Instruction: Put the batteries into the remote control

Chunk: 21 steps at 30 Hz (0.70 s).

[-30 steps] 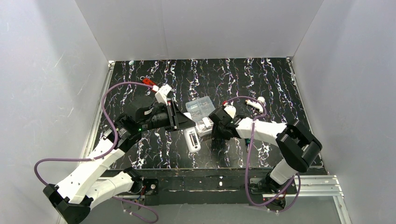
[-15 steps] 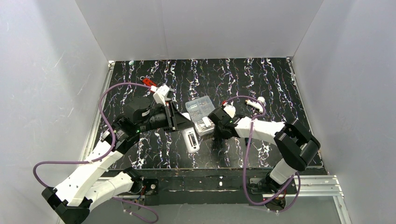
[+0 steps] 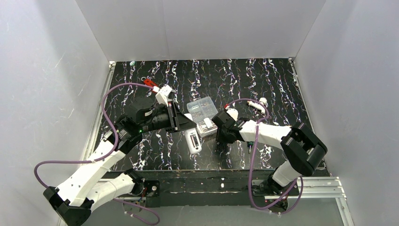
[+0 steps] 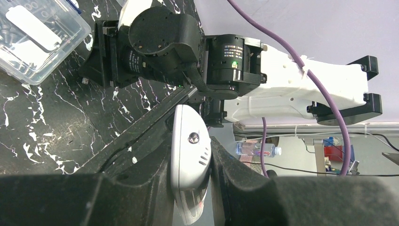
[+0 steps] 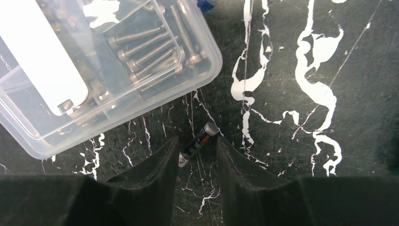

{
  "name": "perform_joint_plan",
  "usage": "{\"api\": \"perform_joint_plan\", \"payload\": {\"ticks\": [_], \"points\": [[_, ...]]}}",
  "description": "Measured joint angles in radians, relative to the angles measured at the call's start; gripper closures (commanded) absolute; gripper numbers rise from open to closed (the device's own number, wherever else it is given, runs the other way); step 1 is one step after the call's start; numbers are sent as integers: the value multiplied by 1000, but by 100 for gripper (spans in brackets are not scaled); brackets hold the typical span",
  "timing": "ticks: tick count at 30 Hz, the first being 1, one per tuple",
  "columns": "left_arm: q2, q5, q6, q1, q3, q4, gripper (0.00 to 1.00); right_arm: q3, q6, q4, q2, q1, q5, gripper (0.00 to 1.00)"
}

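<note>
We've got the left pincer (image 4: 196,123) clenched on the remote control (image 4: 189,160), out toward the desk's (image 3: 282,84) near edge, about mid-width. Its lower end sticks out from between the fingers. The right pincer (image 5: 197,140) is released, straddling a small battery (image 5: 201,137) that lies just beside the clear box (image 5: 47,147). We can't quite tell if either finger touches it.

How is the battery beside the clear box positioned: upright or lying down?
Lying down: the battery rests lengthwise on the table, inside the right gripper.
</note>
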Motion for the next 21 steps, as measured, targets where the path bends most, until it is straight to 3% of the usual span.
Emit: {"api": "perform_joint_plan", "payload": {"ticks": [8, 21], "points": [[0, 0, 0, 1, 0, 2, 100, 0, 8, 0, -1, 21, -31, 60], [-6, 0, 0, 1, -21, 8, 100, -4, 27, -8, -1, 34, -52, 76]]}}
